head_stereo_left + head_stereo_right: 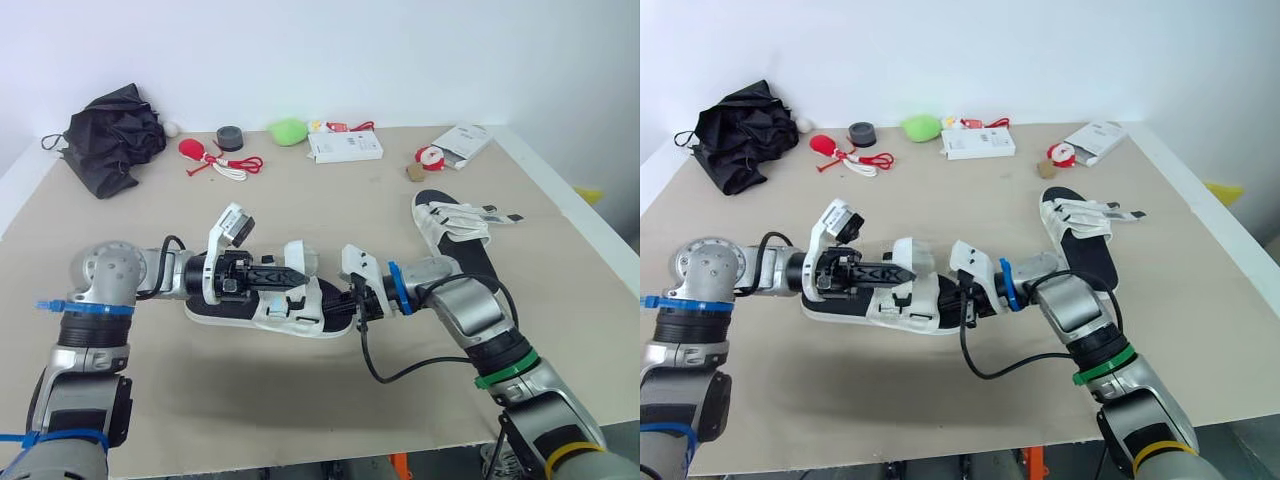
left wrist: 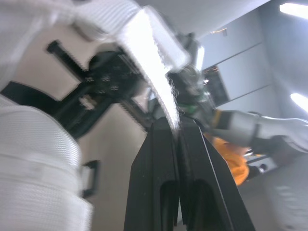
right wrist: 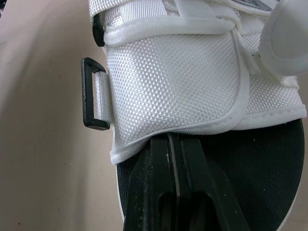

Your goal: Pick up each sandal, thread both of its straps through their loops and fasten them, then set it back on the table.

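left gripper (image 2: 176, 124) pinches strap (image 2: 150, 50) | right gripper (image 3: 174, 140) clamps sandal (image 3: 178, 72) | forearms turned inward

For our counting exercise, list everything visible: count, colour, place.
table: 1, beige, under everything.
far sandal: 1, white, black sole, right middle.
near sandal: 1, white, black sole, front middle.
umbrella: 1, black, back left.
ball: 1, white, beside umbrella.
red trinket: 1, red with white cord, back left.
tape roll: 1, black, back middle.
lump: 1, green, back middle.
box: 1, white, back middle.
packet: 1, white, back right.
tag: 1, red and white, beside packet.
left gripper: 1, black, shut on near sandal's strap.
right gripper: 1, black, shut, at near sandal's right end.
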